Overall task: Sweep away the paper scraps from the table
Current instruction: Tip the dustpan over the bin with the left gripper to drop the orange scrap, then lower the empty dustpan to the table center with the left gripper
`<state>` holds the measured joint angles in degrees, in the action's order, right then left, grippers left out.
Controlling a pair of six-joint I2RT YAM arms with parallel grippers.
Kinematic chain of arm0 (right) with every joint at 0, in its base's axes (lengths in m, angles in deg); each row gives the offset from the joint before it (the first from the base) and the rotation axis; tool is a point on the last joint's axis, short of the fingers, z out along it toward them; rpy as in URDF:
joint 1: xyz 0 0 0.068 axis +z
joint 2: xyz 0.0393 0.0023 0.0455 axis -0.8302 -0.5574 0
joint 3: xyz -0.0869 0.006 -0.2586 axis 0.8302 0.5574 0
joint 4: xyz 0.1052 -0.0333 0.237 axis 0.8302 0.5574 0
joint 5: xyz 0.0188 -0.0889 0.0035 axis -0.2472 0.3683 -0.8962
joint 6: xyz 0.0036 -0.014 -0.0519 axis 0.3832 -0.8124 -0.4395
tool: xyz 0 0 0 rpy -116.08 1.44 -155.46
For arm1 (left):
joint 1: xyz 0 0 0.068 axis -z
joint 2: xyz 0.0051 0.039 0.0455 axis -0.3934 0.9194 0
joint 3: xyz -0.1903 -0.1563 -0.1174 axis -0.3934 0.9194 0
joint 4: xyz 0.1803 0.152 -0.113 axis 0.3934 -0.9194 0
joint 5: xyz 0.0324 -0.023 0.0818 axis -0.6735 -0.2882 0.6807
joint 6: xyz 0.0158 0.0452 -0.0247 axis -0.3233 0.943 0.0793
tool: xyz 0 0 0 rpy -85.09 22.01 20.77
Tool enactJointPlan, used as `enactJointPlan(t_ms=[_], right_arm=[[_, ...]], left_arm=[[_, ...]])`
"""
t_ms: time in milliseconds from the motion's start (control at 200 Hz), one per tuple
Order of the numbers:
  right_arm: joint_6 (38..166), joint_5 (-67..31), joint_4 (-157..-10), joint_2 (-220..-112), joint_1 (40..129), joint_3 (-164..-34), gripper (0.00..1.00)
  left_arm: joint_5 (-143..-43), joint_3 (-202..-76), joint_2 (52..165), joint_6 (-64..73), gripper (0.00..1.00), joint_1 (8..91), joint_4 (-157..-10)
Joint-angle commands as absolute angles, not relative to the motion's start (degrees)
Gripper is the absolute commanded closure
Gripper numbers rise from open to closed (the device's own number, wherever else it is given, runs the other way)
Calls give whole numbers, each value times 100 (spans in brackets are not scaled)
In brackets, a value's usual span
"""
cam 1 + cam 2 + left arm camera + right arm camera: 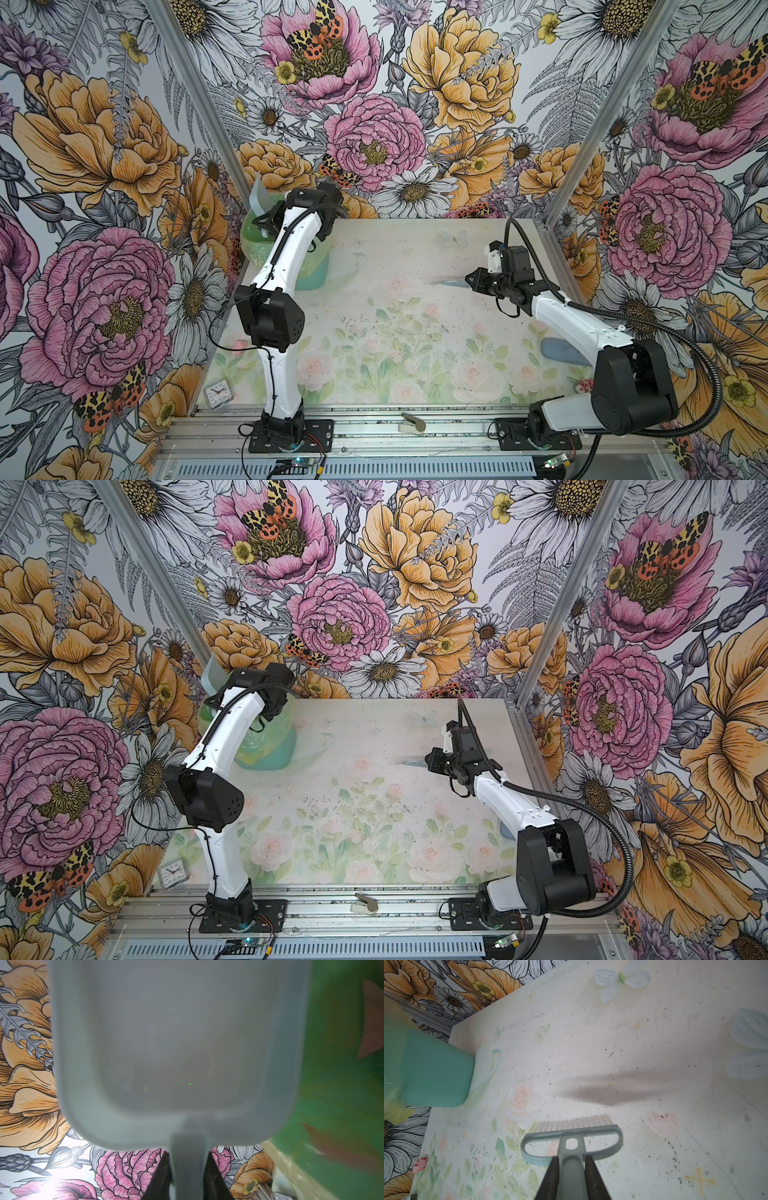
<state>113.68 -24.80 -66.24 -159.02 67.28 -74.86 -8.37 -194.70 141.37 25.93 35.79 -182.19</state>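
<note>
Left gripper (pixel 189 1178) is clamped on the handle of the grey-blue dustpan (pixel 182 1043), its dark fingers (pixel 216 1180) pressing the handle from either side. In both top views it hangs at about 10 o'clock of the table (pixel 415 257). The pan rises steeply from it toward the flowered wall (pixel 124 166), above the green bin (pixel 309 272).

The bin stands in the table's 10 o'clock corner and wears a pale green liner bag (pixel 249 243). Through the liner the left wrist view shows blurred reddish shapes that I cannot identify. A small square clock (pixel 217 392) lies at 7 o'clock.

Of the paper scraps (pixel 419 1164), one pink-red crumpled piece shows in the right wrist view. It lies at the table's edge on the bin's side, about 8 o'clock, well apart from the bin.

Fine dark specks (pixel 365 324) dot the middle of the table. On the aluminium rail (pixel 353 432) at 6 o'clock lies a small beige object (pixel 411 422).

Right gripper (pixel 572 1160) is closed on the handle of the brush (pixel 571 1136) and sits at about 2 o'clock. The pale bristles (pixel 571 1123) point toward 9 o'clock. Their shadow falls apart from them on the table, so the brush hangs clear of the surface.

A grey-blue oblong pad (pixel 565 351) lies at 4 o'clock, partly under the right arm (pixel 582 328).
</note>
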Motion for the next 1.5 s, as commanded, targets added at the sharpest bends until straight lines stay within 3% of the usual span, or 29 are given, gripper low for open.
enactJointPlan(t_ms=[0,455,916,1496], right_arm=[[11427,-2565,-6820,-15724,6692,-7493,100],[11482,-2419,-6760,-15561,6680,-7563,100],[10515,-1186,-6414,-15498,6640,-8206,100],[10105,-22,-6808,-16118,6638,-8875,100]], left_arm=[[-1517,-19921,13863,2586,88,3621,-18282],[-2614,-20503,13554,2549,87,4140,-18261],[-4274,-20517,13601,1612,85,5154,-18046],[-7072,-16971,12791,648,83,5626,-14683]])
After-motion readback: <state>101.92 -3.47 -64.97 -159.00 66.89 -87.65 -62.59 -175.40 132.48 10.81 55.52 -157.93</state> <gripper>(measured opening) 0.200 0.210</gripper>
